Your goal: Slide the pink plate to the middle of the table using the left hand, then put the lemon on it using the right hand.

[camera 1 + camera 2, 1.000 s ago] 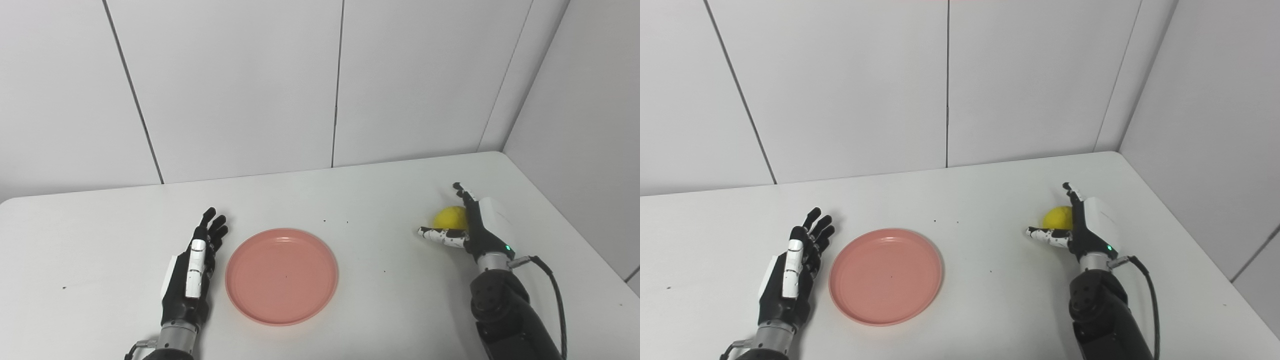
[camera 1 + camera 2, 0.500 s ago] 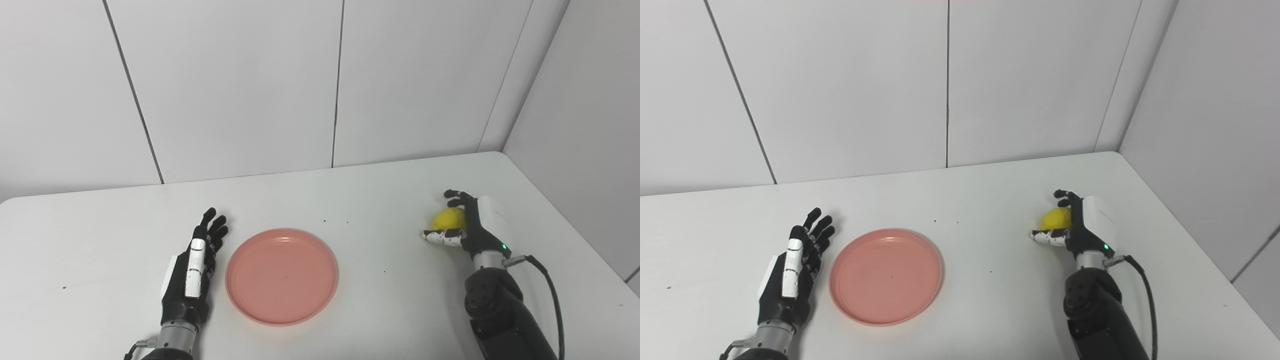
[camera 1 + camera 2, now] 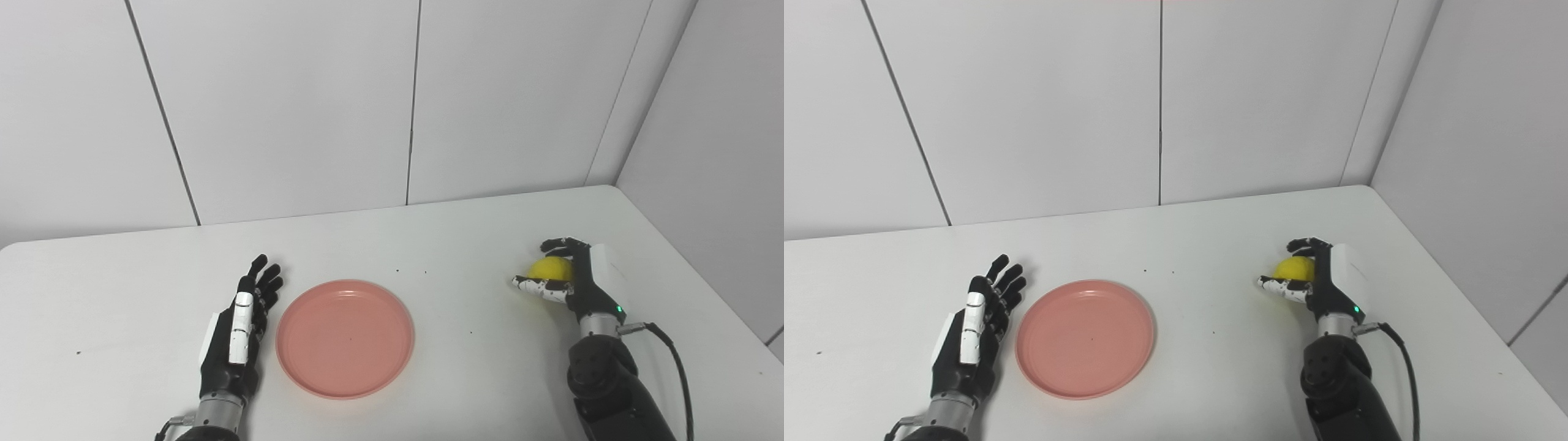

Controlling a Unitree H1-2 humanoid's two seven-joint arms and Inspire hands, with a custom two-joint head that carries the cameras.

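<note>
The pink plate [image 3: 345, 337] lies flat on the white table [image 3: 429, 245], near its middle toward the front. My left hand [image 3: 236, 331] is open with fingers straight, resting just left of the plate, its edge close to the rim. The yellow lemon [image 3: 549, 268] is at the right side of the table. My right hand [image 3: 576, 278] is shut on the lemon, fingers curled over its top and thumb under its front. The same shows in the right eye view, with the lemon [image 3: 1293, 267] in my right hand [image 3: 1323, 278].
White wall panels stand behind the table and along its right side [image 3: 704, 153]. The table's right edge runs close to my right arm [image 3: 612, 392]. A black cable [image 3: 674, 367] hangs from the right wrist.
My right hand's fingers have curled down over the lemon and closed on it, and the hand has drawn slightly back. The left hand and the plate have stayed put.
</note>
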